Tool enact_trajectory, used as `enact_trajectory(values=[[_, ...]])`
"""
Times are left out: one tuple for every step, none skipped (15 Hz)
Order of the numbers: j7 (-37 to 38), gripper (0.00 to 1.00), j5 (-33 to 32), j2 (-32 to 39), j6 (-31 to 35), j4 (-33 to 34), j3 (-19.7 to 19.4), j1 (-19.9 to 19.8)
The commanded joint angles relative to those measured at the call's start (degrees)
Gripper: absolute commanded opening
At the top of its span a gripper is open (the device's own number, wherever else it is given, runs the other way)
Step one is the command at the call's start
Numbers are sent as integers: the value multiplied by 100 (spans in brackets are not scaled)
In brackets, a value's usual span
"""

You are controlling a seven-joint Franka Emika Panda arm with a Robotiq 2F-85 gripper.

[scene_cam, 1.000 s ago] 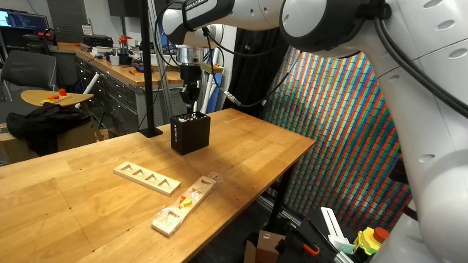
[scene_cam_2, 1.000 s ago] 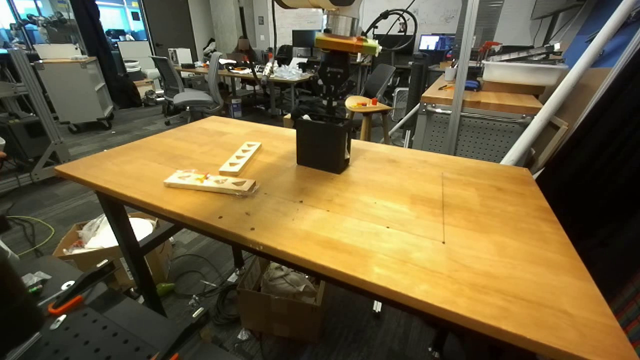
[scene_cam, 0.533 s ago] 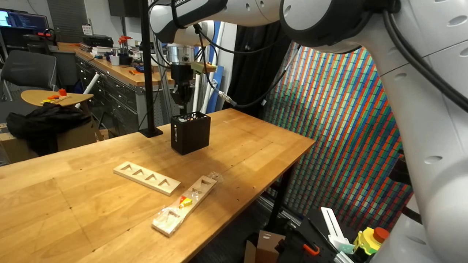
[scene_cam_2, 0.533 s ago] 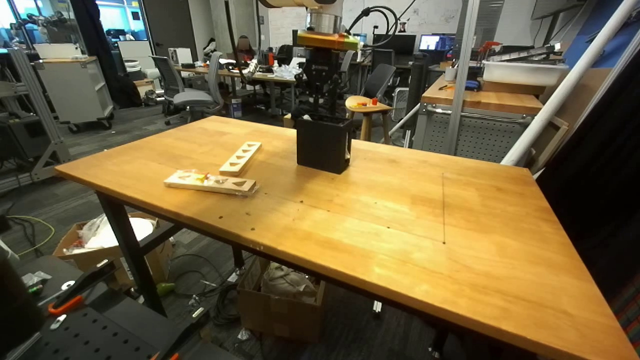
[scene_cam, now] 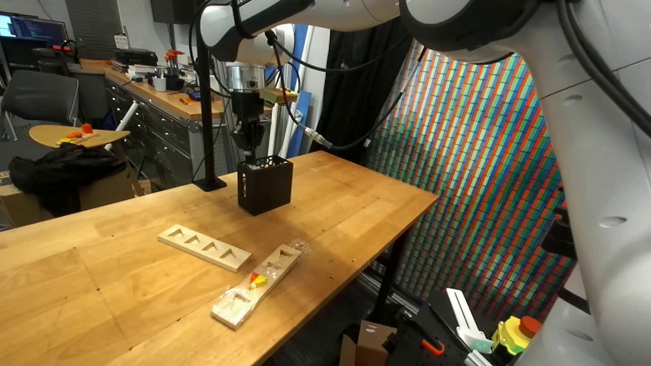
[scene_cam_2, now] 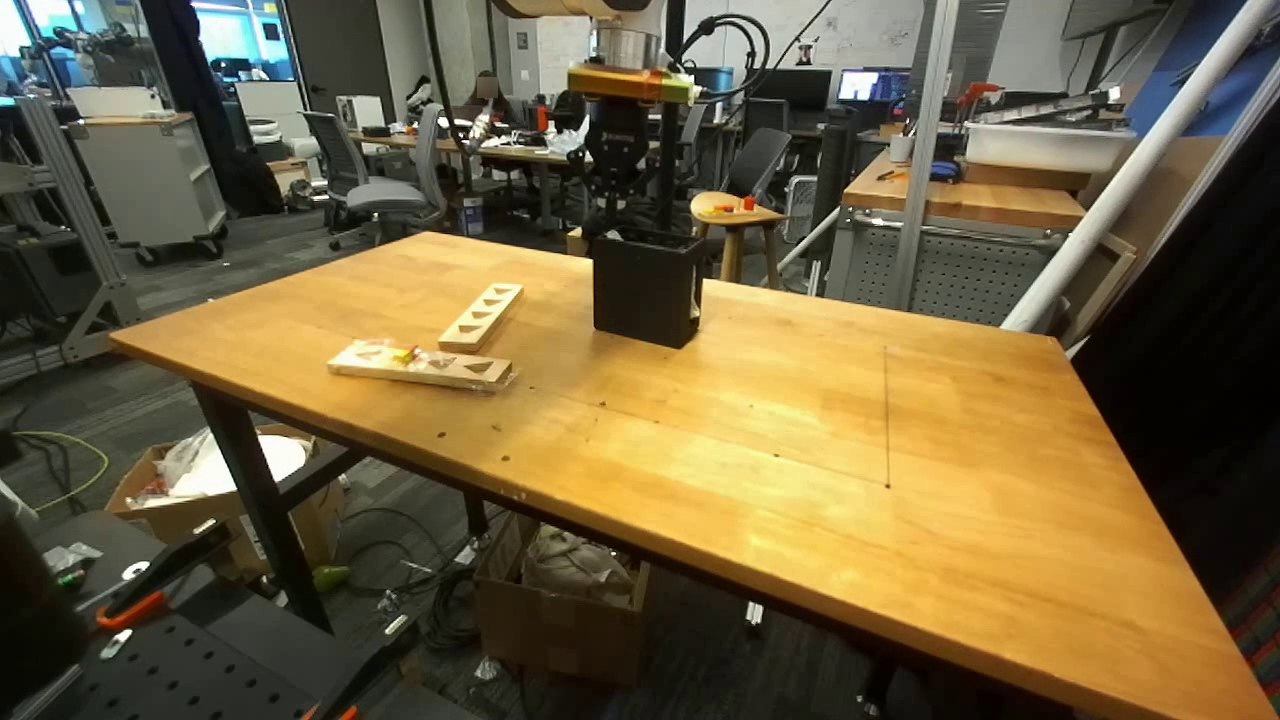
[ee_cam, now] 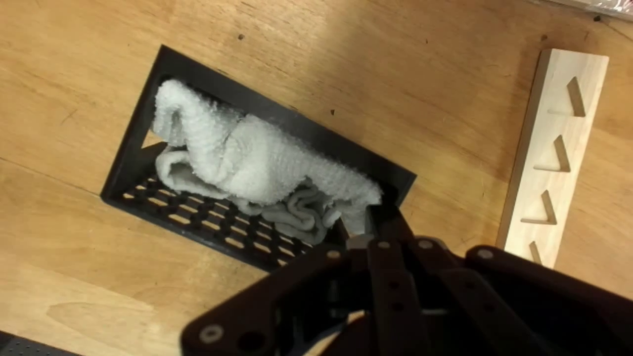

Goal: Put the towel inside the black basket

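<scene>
The white towel [ee_cam: 257,163] lies bunched and folded inside the black basket [ee_cam: 292,123], filling much of its length. Only small white bits of the towel [scene_cam: 254,165] show through the basket's top in the exterior views. Upright on the table, the basket [scene_cam_2: 645,290] has a perforated side. My gripper [scene_cam: 249,159] points down at one end of the basket's opening, its fingertips around rim height. In the wrist view the gripper [ee_cam: 375,210] looks shut, dark against the basket's corner and close beside the towel's end; whether it touches the cloth I cannot tell. No cloth shows pinched in it.
A pale slotted board [scene_cam: 204,247] lies near the basket. Another board [scene_cam: 257,285], wrapped in clear plastic with red and yellow pieces, lies closer to the table's edge. A black post [scene_cam: 206,101] rises from the table edge beside the gripper.
My gripper has shifted to the left in both exterior views, along the basket's opening to its end, and sits slightly lower in one of them. The basket and boards have stayed put.
</scene>
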Motion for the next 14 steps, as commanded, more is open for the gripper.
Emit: enact_trajectory(values=[[92,0,-88,-261,230,-399,25,19],[83,0,-86,-260,258,-425,27,14],[69,0,-83,-253,288,-444,29,7],[53,0,-78,-249,314,-463,30,-3],[44,0,-80,-251,324,-454,27,-10],[30,0,-78,-254,332,-457,26,-17],[16,0,-83,-243,340,-443,22,-26],[3,0,-80,-236,346,-433,21,-35],[-8,0,-79,-230,350,-425,20,-44],[-22,0,-77,-224,349,-417,20,-53],[-39,0,-77,-218,333,-397,20,-64],[-52,0,-77,-218,327,-389,18,-74],[-68,0,-83,-218,318,-375,12,-87],[-76,0,-90,-222,310,-367,4,-98]])
